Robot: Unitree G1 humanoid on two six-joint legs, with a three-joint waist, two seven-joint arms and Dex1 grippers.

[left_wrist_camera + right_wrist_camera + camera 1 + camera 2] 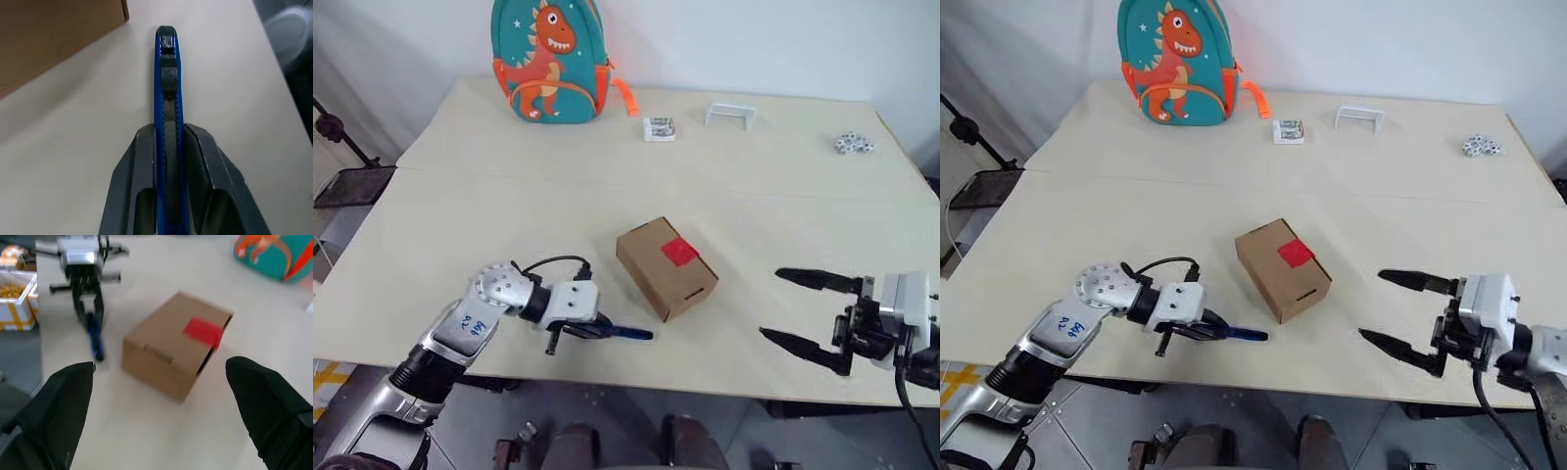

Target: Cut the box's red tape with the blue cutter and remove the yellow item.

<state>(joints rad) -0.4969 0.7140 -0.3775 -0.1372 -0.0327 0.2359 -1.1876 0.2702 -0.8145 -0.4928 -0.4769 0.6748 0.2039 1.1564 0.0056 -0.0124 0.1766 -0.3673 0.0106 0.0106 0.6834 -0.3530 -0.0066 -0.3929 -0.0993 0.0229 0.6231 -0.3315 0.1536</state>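
The box point(666, 267) sits closed on the pale surface point(509, 206), and everything else is placed from it; the red tape point(678, 252) is a small square stuck on the box's top face, toward the long edge at the back right, next to the side with the narrow slot; that slotted side faces the near edge of the surface.

The left pincer point(590, 330) lies to the robot's left of the box, close to the near edge of the surface, clenched on the blue cutter point(628, 334); in the left wrist view the two black fingers point(142, 186) press against both flanks of the cutter's handle, and its tip with the ribbed slider reaches out past them, near a lower corner of the box but apart from it.

The right pincer point(803, 311) hovers to the robot's right of the box, well apart from it, its jaws spread wide and grasping nothing; the right wrist view looks between those fingers straight at the box.

Far behind the box, at the back of the surface, stands a teal dinosaur backpack point(546, 61); beside it, also behind the box, lie a small white printed packet point(659, 128), a white handle-shaped piece point(730, 114) and a cluster of small white balls with dark spots.
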